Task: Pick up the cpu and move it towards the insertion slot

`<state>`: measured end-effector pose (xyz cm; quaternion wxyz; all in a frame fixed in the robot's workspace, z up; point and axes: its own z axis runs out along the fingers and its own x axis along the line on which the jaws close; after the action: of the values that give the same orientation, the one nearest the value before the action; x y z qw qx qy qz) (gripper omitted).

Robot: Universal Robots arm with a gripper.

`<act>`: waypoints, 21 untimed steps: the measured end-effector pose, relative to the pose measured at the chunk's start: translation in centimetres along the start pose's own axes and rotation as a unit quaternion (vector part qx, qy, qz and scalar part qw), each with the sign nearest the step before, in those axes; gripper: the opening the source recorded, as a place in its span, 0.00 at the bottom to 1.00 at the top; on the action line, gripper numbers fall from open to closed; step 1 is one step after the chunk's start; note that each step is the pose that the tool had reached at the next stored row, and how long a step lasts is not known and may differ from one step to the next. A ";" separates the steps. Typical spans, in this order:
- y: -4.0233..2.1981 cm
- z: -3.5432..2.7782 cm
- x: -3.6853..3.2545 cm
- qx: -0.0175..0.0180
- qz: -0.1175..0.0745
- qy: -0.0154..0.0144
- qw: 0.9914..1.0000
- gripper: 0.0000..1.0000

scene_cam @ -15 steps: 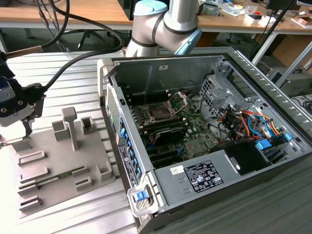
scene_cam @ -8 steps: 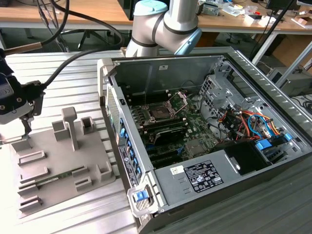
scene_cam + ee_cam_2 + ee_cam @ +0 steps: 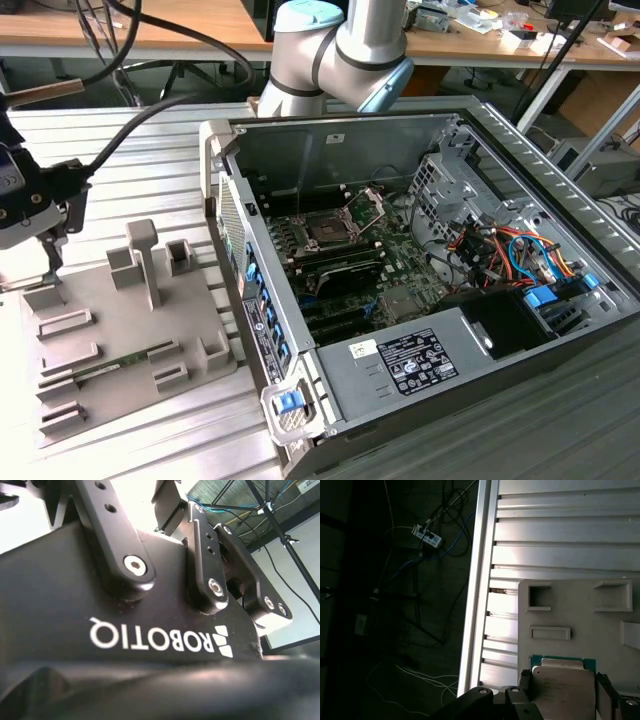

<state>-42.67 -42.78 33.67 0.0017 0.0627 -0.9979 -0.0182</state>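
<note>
1. Over the grey plastic fixture plate [image 3: 110, 350], which lies on the ribbed aluminium worktop [image 3: 150, 180] near its edge at the exterior view's left, the black gripper [image 3: 45, 235] hangs some way up, well apart from the open grey computer case [image 3: 400, 380].

2. Seen in the first wrist view, the small flat square cpu with a pale silvery top on a green board [image 3: 563, 687] sits between two dark fingers [image 3: 526, 685], one at each side of it, well above the fixture plate. From this I judge the jaws to be closed on the cpu; the chip is lifted clear of the plate.

3. Inside the case, the square dark insertion slot with its silver frame [image 3: 328, 230] lies on the green motherboard [image 3: 390, 290], its hinged metal load plate [image 3: 368, 207] standing open. It looks empty.

4. Progress, as I judge it: the grasp is made, while the carry toward the slot remains to be done.

5. Hidden: the exterior view cuts the gripper off at the frame edge, and its body covers the cpu there; the second wrist view gives the gripper housing [image 3: 150, 605] close up, not the fingertips.
</note>
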 end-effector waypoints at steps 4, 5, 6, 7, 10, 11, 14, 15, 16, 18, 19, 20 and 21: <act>0.01 -0.32 0.00 0.000 0.000 0.000 1.000 0.55; 0.01 -0.38 0.00 0.000 0.000 0.000 1.000 0.55; 0.02 -0.51 0.00 0.000 0.000 0.000 1.000 0.55; 0.02 -0.62 0.00 0.000 0.000 0.000 1.000 0.55; 0.04 -0.96 0.00 0.000 0.000 0.000 1.000 0.55; 0.04 -1.11 0.00 0.000 0.000 0.000 1.000 0.55; 0.05 -1.41 0.00 0.000 0.000 0.000 1.000 0.55; 0.06 -1.50 0.00 0.000 0.000 0.000 1.000 0.55; 0.06 -1.59 0.00 0.000 0.000 0.000 1.000 0.55; 0.07 -1.83 0.00 0.000 0.000 0.000 1.000 0.55; 0.07 -1.94 0.00 0.000 0.000 0.000 1.000 0.55; 0.08 -2.06 0.00 0.000 0.000 0.000 1.000 0.55; 0.10 -2.73 0.00 0.000 0.000 0.000 1.000 0.55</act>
<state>-42.68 -42.78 36.41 0.0017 0.0627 -0.9979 -0.0183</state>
